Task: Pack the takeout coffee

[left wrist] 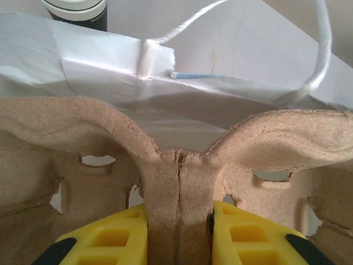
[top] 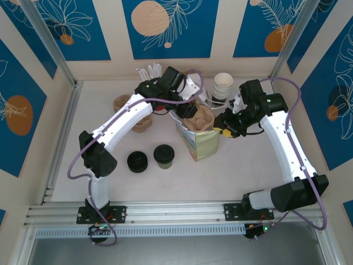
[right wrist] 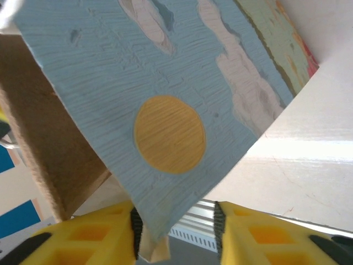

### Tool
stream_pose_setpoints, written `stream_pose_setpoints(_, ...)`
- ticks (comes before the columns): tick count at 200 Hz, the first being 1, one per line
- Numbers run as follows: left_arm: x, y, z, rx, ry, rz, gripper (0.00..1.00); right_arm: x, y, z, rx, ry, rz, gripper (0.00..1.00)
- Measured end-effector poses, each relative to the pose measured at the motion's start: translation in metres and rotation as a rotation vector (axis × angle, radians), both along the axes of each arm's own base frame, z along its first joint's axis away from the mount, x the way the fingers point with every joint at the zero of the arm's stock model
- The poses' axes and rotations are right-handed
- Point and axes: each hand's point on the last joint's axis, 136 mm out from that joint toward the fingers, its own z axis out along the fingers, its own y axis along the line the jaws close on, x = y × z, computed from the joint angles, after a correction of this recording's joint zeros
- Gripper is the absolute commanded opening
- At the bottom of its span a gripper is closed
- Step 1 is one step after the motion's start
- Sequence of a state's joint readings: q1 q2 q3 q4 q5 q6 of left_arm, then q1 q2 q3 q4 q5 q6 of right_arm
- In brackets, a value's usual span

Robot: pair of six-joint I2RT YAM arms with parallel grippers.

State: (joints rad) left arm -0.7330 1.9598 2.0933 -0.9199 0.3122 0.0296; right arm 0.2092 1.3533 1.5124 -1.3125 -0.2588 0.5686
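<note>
Alignment matters most: our left gripper point(left wrist: 179, 234) is clenched on the centre ridge of the pulp carrier point(left wrist: 99, 127), which we judge should go level into the paper bag point(top: 204, 144) without catching its rim. Our right gripper point(right wrist: 175, 226) straddles the bag's wall, jaws apart, one pad touching; it should hold the mouth wide. The takeout coffee point(top: 164, 155) stands on the table, near-left of the bag. How deep the carrier sits we cannot tell; the bag's floor is hidden.
</note>
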Motion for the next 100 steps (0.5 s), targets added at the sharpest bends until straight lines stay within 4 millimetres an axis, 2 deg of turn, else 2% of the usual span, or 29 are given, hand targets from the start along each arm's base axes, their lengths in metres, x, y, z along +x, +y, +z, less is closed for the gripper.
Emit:
stream_pose_setpoints(30, 0.006, -0.002, -0.001, -0.013, 0.013, 0.026, 0.25, -0.009, 0.002, -0.003, 0.012, -0.056, 0.072, 0.32)
stream_pose_setpoints(65, 0.012, -0.004, -0.004, -0.019, 0.026, 0.045, 0.25, -0.019, 0.005, 0.011, 0.033, -0.171, 0.168, 0.31)
stream_pose_setpoints(100, 0.012, -0.005, -0.007, -0.013, 0.027, 0.04, 0.25, -0.022, 0.008, 0.014, 0.046, -0.204, 0.225, 0.32)
